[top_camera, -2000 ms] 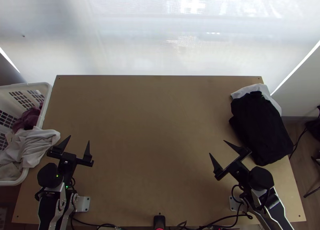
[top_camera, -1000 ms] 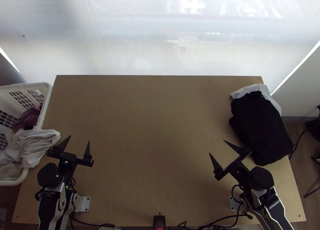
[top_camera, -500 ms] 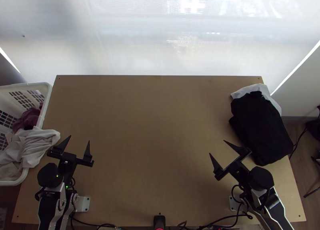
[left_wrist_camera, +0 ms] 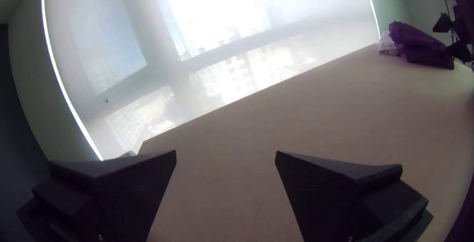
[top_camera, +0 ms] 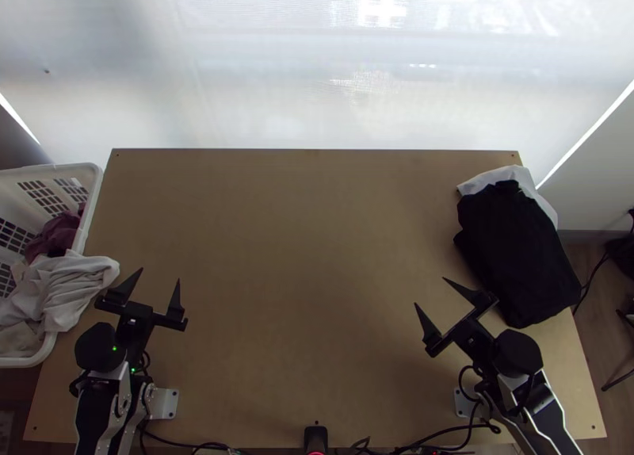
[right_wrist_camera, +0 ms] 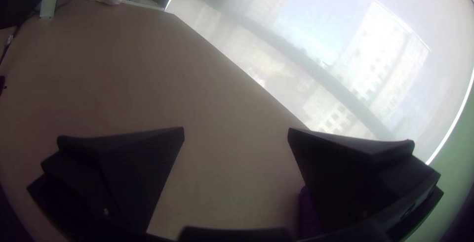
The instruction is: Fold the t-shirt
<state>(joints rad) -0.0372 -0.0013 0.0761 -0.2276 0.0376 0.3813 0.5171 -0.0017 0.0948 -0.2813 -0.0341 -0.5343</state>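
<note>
Table mid-frame; left gripper, right gripper spread, unloaded, lower corners, likely readied for pale cloth from basket, left edge.

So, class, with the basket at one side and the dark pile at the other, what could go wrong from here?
The pale cloth drapes bunched over the basket's rim beside the left gripper; a pull might snag it or drag other laundry along.

The right gripper is near the dark pile, so a sideways swing could disturb it.
</note>
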